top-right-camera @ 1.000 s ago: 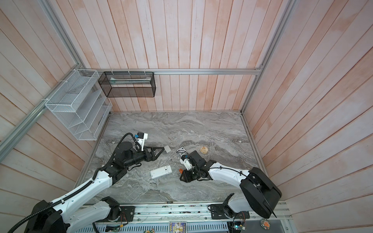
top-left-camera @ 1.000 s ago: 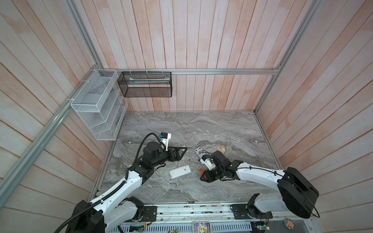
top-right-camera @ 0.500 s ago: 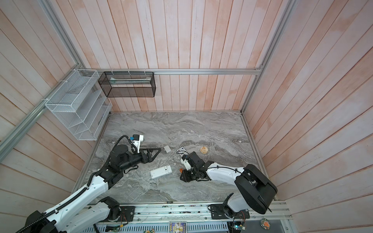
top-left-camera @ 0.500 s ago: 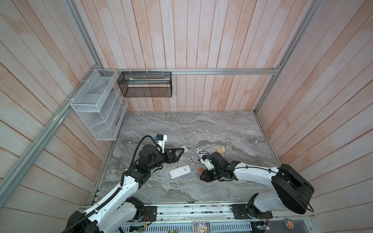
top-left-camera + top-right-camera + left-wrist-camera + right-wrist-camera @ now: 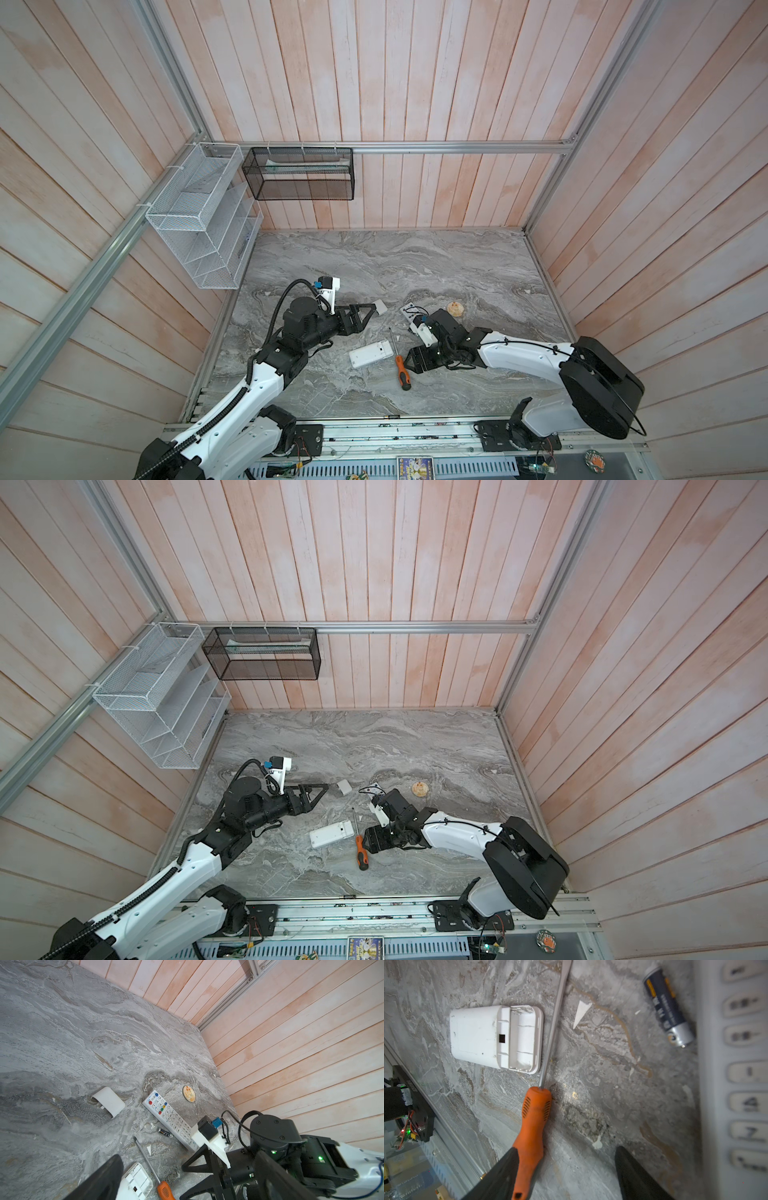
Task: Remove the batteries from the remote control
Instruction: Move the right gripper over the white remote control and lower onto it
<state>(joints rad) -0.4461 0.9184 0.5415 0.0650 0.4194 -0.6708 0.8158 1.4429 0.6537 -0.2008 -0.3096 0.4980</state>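
Right gripper (image 5: 565, 1153), jaws apart, leaves the screwdriver (image 5: 533, 1113) flat on the table (image 5: 591, 1088); likely spare, as the remote (image 5: 477, 1034) bay is empty; battery (image 5: 668, 1007) lies free; left gripper (image 5: 365, 316) gapes idle.

Pale pink plank walls (image 5: 415, 83) close in on three sides of a grey marble-patterned tabletop (image 5: 415, 257) under even, soft light. A black mesh basket (image 5: 299, 192) hangs from an aluminium rail (image 5: 457, 147) on the back wall, well above the tabletop. Just left of the basket, a white wire rack (image 5: 183, 220) hangs from a side rail (image 5: 104, 257).
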